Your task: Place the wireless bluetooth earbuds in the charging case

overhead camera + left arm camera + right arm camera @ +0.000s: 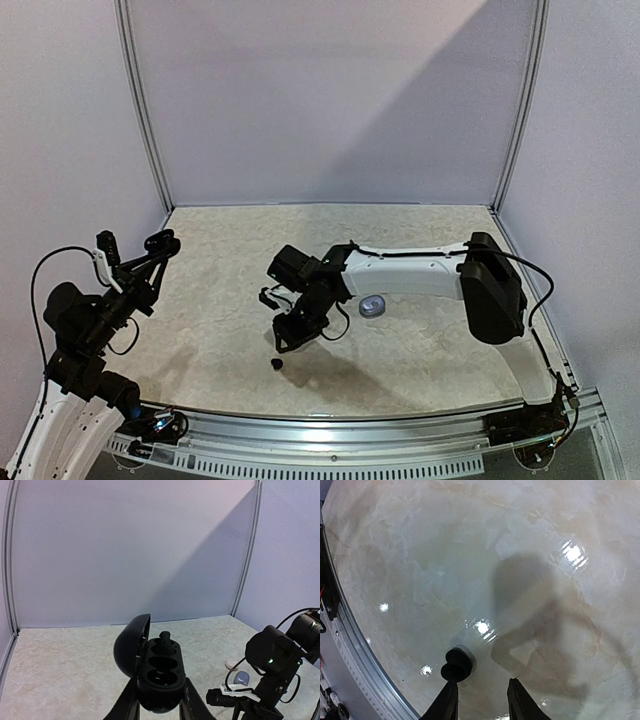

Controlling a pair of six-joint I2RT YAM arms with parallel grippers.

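My left gripper [160,696] is shut on a black charging case [159,672], held up with its lid swung open to the left. One black earbud [165,640] sits in the far socket, and the near socket is empty. In the top view the left gripper [152,252] holds the case [163,241] above the table's left side. A second black earbud [456,664] lies on the table just beyond the left fingertip of my right gripper [481,684]. That gripper is open with nothing between its fingers. From above, the right gripper [288,338] hovers just over this earbud [277,363].
A grey-blue pebble-shaped case [373,307] lies under the right forearm and also shows in the left wrist view [241,677]. A small pale object [231,664] lies just behind it. The table's metal front rail [355,665] runs close by the right gripper.
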